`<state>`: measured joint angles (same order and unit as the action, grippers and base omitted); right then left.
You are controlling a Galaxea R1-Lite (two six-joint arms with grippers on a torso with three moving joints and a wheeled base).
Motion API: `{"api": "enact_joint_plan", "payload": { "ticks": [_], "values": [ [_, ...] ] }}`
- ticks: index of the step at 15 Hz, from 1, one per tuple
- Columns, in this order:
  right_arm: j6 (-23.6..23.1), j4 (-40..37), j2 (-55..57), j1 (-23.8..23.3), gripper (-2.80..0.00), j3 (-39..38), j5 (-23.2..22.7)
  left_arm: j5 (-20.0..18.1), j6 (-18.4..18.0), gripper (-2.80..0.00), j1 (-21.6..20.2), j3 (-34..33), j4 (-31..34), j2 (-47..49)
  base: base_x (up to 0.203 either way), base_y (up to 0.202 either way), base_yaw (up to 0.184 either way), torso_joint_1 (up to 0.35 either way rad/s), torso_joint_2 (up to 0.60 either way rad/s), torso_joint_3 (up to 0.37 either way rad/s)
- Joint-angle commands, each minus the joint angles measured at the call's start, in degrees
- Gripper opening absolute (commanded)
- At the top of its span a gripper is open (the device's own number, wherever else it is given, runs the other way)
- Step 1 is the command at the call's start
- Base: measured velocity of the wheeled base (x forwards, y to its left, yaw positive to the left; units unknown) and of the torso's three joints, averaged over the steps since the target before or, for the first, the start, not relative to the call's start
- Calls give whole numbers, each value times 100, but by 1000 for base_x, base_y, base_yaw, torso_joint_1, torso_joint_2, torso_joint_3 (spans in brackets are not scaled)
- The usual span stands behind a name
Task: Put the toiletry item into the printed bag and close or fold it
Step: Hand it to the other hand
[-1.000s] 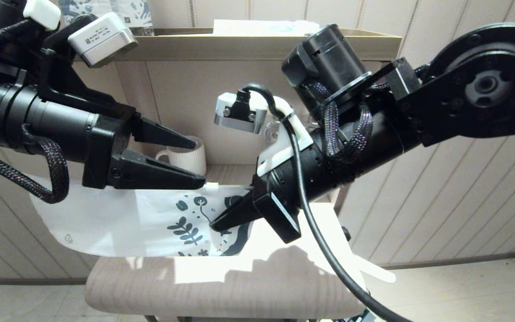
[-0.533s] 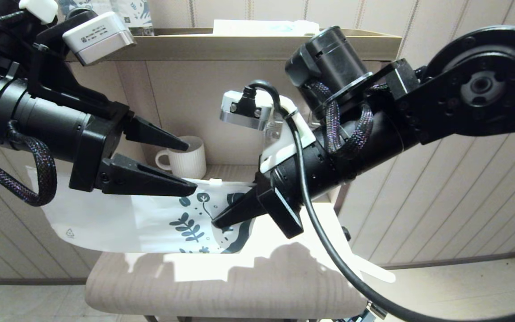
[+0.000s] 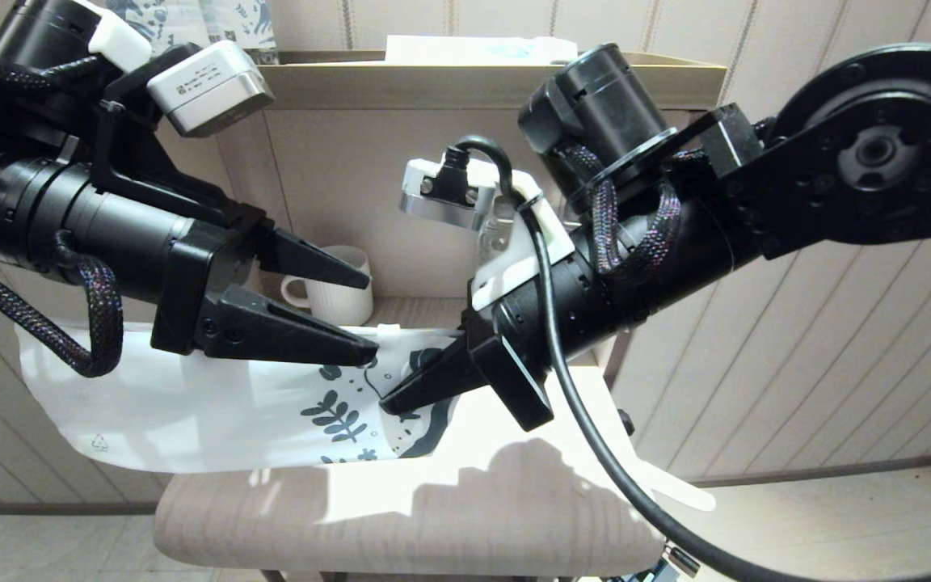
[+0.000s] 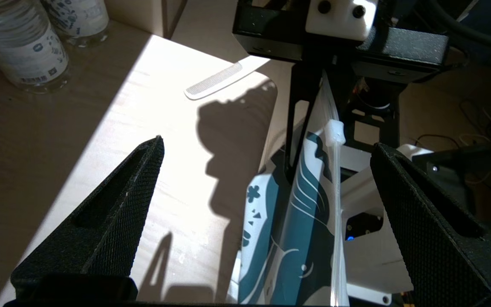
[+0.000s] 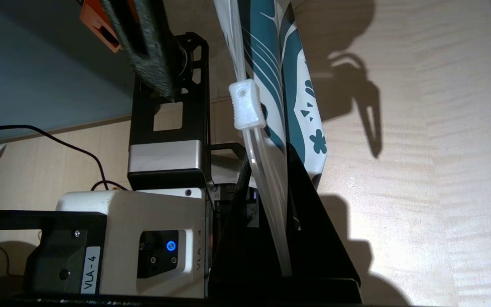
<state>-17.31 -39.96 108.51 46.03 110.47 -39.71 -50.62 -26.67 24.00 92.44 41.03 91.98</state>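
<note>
While right gripper [image 3: 389, 402] pinches printed bag [image 3: 215, 404] at patterned end, holding it above table [image 3: 401, 517], we keep left gripper [image 3: 368, 318] spread wide, empty, astride zip strip, likely to draw slider [image 5: 246, 104]. Toiletry item [image 4: 220, 79]: comb on table, outside bag.

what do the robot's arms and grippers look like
Both arms are black cylindrical links wrapped with braided black cable sleeving. The left gripper and the right gripper have long tapered black fingers with a fine cross-hatched texture on the pads. Each wrist carries a silver-and-white camera box on a bracket, black on the left and white on the right; a smooth black cable runs from the right one. A white label in the right wrist view reads VLA-4.
</note>
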Motion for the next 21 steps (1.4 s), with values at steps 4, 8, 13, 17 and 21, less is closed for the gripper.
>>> {"api": "enact_joint_plan", "payload": {
  "ticks": [4,8,13,17,21],
  "values": [
    [61,-12,4,-4,-280,1,-142,-26,65,0,-1,2,-156,57,0,0,0,0,0,0],
    [73,23,4,2,-280,1,-142,-26,65,0,25,20,-177,57,0,0,0,0,0,0],
    [88,23,4,-6,-280,1,-151,-35,223,0,87,-24,-358,92,0,0,0,0,0,0],
    [79,23,-5,2,-280,1,-151,-35,190,0,87,-81,-367,57,0,0,0,0,0,0],
    [79,23,1,1,-280,1,-156,-79,224,-280,87,-171,-534,91,0,0,0,0,0,0]
  ]
}}
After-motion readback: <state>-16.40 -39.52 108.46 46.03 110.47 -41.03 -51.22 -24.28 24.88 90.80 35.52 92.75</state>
